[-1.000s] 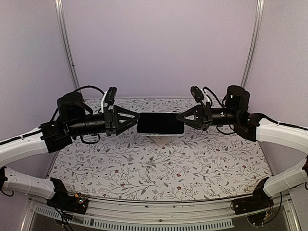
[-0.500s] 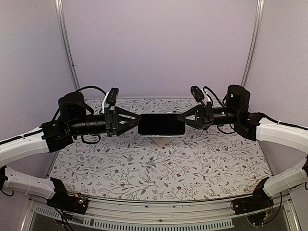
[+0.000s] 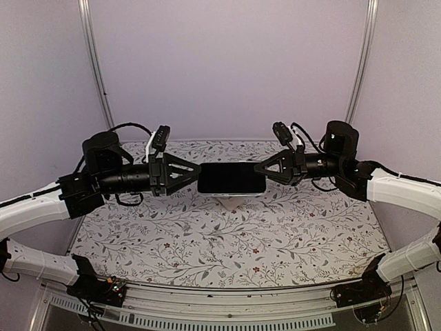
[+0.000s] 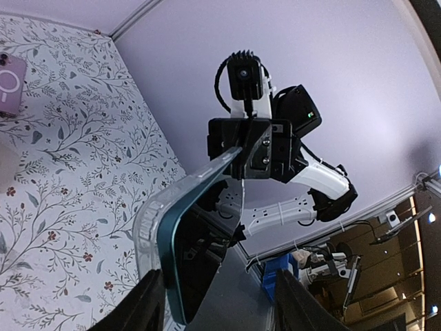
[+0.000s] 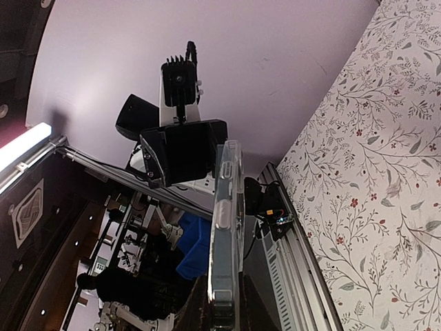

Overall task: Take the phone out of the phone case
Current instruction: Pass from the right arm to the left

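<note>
Clear phone case [image 5: 226, 221], phone [image 3: 231, 178] inside, runs left-right, screen up; right claw [image 3: 259, 171] pinches it, left claw [image 3: 198, 172] straddles half-open.

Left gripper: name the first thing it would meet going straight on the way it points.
The dark-screened phone in its clear plastic case: its end lies between the fingers of the left gripper, contact unclear. Beyond it, the right gripper.

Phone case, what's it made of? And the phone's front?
The phone case looks like clear, glossy plastic: you see through its rim, and it shines. The front of the phone looks like smooth dark glass, probably, since it is black and mirror-like.
</note>
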Controlling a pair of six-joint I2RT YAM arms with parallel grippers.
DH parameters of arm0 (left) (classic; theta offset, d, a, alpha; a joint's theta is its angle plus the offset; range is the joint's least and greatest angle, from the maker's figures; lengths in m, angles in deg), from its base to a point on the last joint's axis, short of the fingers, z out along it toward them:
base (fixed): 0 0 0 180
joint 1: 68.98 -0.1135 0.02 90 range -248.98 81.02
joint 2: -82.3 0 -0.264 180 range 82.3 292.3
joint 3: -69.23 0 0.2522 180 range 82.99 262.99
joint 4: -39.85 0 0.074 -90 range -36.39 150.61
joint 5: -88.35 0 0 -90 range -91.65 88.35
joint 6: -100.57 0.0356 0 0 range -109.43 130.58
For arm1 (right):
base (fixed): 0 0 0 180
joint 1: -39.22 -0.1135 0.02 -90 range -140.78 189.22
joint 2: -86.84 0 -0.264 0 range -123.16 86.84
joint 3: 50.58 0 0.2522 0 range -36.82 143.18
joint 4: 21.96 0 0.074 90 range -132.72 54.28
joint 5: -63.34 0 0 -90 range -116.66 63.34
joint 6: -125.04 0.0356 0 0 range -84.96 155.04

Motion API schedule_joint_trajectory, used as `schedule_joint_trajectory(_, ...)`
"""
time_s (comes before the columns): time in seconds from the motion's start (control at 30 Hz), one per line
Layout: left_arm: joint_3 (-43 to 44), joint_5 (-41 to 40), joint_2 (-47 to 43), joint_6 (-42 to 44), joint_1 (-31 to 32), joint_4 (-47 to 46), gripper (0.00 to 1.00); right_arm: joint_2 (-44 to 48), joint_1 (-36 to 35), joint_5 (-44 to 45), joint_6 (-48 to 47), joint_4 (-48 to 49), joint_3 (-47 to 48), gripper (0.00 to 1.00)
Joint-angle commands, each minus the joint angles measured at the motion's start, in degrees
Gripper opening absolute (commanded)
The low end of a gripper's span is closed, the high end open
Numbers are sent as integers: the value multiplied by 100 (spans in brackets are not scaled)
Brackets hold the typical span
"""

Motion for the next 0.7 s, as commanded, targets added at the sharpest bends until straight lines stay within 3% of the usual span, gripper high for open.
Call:
schedule_joint_trajectory(0.0, -45, 63, -85, 7, -30, -118, 56, 209, -15, -114, -84, 572, 277, 0)
schedule_joint_trajectory(0.67, -112, 600, 204, -193, 5, -666, 53, 216, -11, -418, -46, 960, 294, 0)
